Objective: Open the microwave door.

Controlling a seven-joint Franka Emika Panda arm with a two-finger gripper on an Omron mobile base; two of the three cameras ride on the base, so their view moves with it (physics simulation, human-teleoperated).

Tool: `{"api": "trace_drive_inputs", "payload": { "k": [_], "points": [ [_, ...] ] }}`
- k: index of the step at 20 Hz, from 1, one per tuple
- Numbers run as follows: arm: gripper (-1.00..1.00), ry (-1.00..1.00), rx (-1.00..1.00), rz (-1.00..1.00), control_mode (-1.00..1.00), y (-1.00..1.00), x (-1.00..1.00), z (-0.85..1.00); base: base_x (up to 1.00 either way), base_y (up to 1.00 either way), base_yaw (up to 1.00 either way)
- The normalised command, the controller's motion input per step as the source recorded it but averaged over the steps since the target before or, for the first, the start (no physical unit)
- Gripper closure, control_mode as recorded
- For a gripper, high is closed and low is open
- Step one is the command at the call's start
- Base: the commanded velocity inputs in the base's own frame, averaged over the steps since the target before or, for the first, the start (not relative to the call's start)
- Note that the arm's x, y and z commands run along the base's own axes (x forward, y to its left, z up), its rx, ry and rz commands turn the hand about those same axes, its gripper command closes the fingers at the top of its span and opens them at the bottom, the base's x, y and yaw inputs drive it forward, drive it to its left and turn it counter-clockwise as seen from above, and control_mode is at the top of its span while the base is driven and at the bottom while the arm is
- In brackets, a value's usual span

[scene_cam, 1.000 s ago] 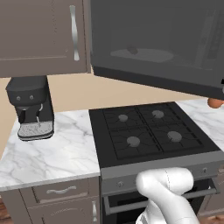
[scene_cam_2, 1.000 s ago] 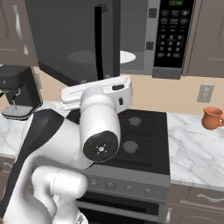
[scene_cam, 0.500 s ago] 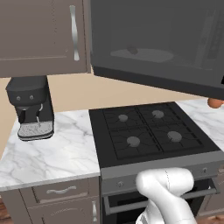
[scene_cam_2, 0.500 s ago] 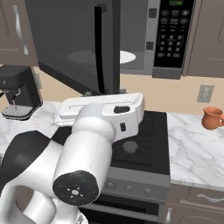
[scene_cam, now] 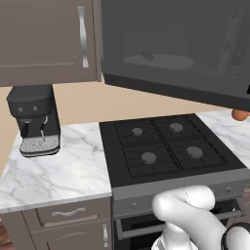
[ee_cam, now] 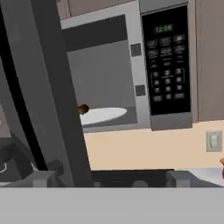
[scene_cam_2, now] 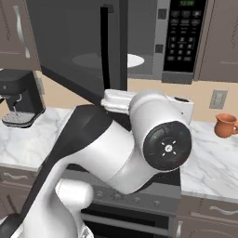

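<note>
Microwave door (scene_cam_2: 74, 51) is swung partly out to the left on its hinge, edge-on in the hand view as a dark upright slab (ee_cam: 48, 87); long axis of that free edge runs vertical. The microwave (scene_cam_2: 181, 39) hangs above the stove (scene_cam: 161, 151), cavity exposed w/ white turntable plate (ee_cam: 103, 116) and a small dark item on it, black button panel (ee_cam: 168, 65) at its right.

End effector (ee_cam: 111, 179) sits low in the hand view, fingertips spread wide apart, nothing between them, no contact w/ the door. Door edge lies to the left of the end effector and just ahead, cavity straight in front.

Judgement: task is not done yet, door stands only partly open, well short of perpendicular to the microwave front. More swing is wanted, push would go leftward against the door's inner face, near the free edge for leverage. After that comes a clear retreat, back and down over the stove, w/o clipping the door's lower corner.

Coffee machine (scene_cam: 34, 119) on the marble desk (scene_cam: 63, 171) left of stove; orange mug (scene_cam_2: 225, 125) far right.
</note>
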Motion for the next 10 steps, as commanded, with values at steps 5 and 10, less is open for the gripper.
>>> {"api": "trace_drive_inputs", "payload": {
  "k": [5,10],
  "points": [
    [-1.0,0.21,0.26,0.06,-1.0,0.12,0.02,-0.23,0.0,0.0,0.0],
    [-1.0,0.12,0.32,0.0,-1.0,0.03,0.23,-0.53,0.0,0.0,0.0]
  ]
}}
